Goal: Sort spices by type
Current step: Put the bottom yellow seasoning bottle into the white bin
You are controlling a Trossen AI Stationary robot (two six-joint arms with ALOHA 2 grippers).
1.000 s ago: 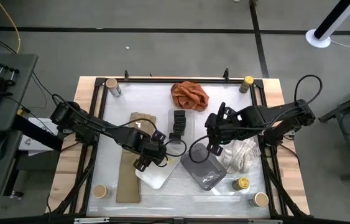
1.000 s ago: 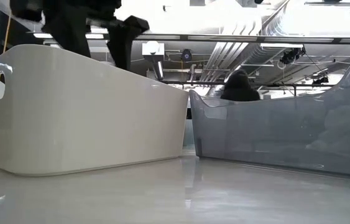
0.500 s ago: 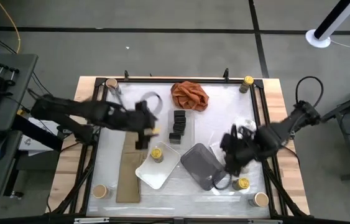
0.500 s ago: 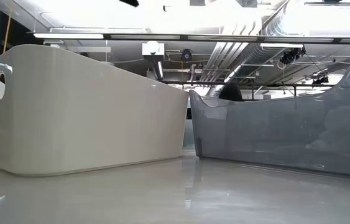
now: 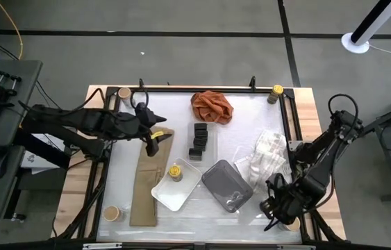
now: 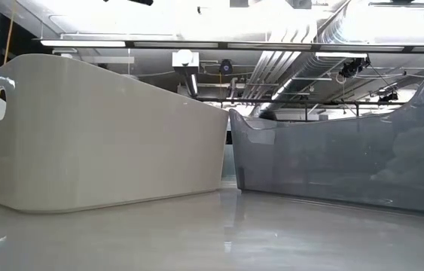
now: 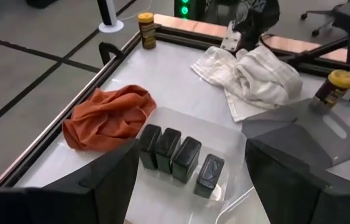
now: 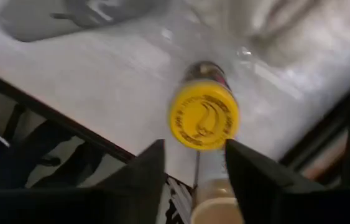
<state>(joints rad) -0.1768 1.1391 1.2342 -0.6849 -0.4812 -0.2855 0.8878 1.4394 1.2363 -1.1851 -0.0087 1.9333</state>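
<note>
The right gripper [image 5: 276, 207] hangs over the table's near right corner, well to the right of the white tray [image 5: 164, 196], its fingers [image 8: 142, 177] spread on either side of a yellow-lidded jar [image 8: 203, 115] and not touching it. A tan-lidded jar [image 5: 292, 223] stands just beside that one, nearer the corner. The left gripper [image 5: 152, 135] is above and to the left of the white tray, over the long brown strip [image 5: 146, 182], its fingers [image 7: 109, 177] parted and holding nothing. A second yellow-lidded jar [image 5: 174, 171] stands upright in the white tray. The grey tray [image 5: 224, 182] lies just right of the white one. Little black boxes [image 7: 179, 158] sit in a row beyond the white tray, beside the orange cloth [image 5: 211, 105]. A white cloth [image 5: 267, 157] lies right of the grey tray. A third yellow-lidded jar [image 5: 276, 92] stands at the far right corner, and other tan-lidded jars stand at the far left [image 5: 123, 94] and near left [image 5: 112, 212] corners.
</note>
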